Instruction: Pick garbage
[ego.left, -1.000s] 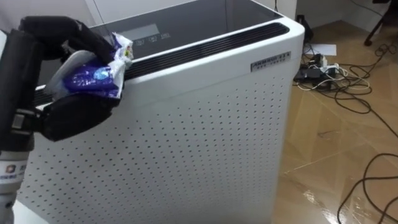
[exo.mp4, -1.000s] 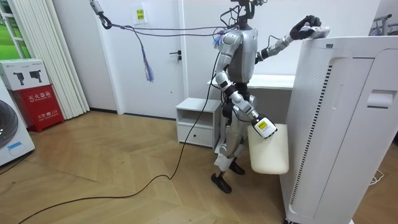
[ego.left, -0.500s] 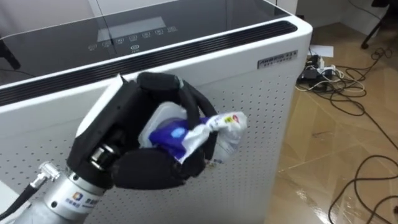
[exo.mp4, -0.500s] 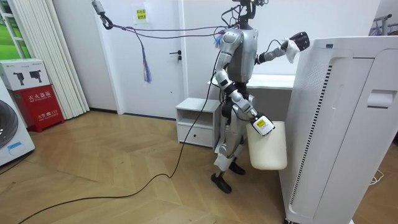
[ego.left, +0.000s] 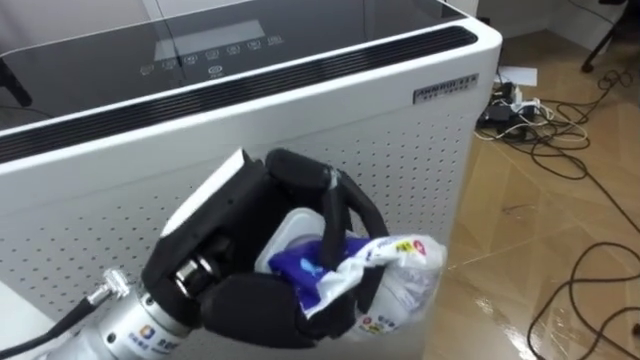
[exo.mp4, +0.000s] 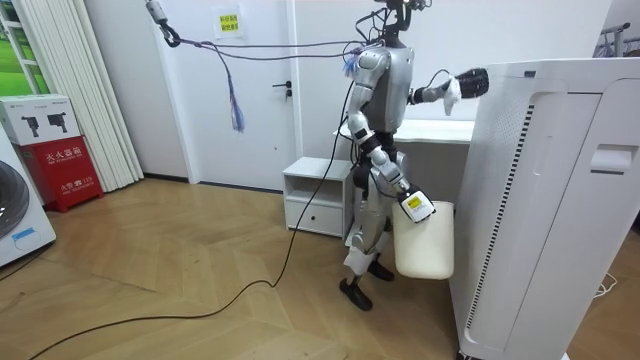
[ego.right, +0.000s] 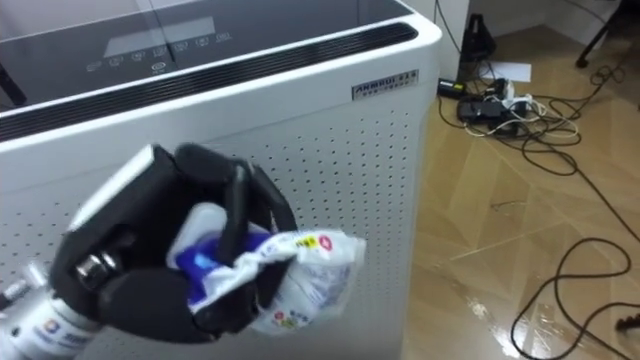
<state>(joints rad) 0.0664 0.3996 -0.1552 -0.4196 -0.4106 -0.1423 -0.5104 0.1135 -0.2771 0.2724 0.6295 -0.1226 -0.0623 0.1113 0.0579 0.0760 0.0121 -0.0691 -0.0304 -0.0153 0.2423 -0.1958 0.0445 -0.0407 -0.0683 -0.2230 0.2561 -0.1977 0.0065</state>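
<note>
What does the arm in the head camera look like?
The left hand is black, with thick black fingers and a flat white plate on its back. The wrist is silver metal with a small printed mark.

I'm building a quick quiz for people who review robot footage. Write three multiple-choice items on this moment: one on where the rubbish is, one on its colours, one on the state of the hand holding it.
1. Where is the wrapper?
A in the left hand, in front of the white appliance's perforated side; B flat on the appliance's top; C on a chair.
2. What colours is the wrapper mainly?
A green; B blue and white; C black.
3. How is the left hand?
A open; B shut, empty; C shut on the wrapper.
1 A: the hand holds it before the perforated panel.
2 B: blue print on white film.
3 C: fingers and thumb curl round it.
</note>
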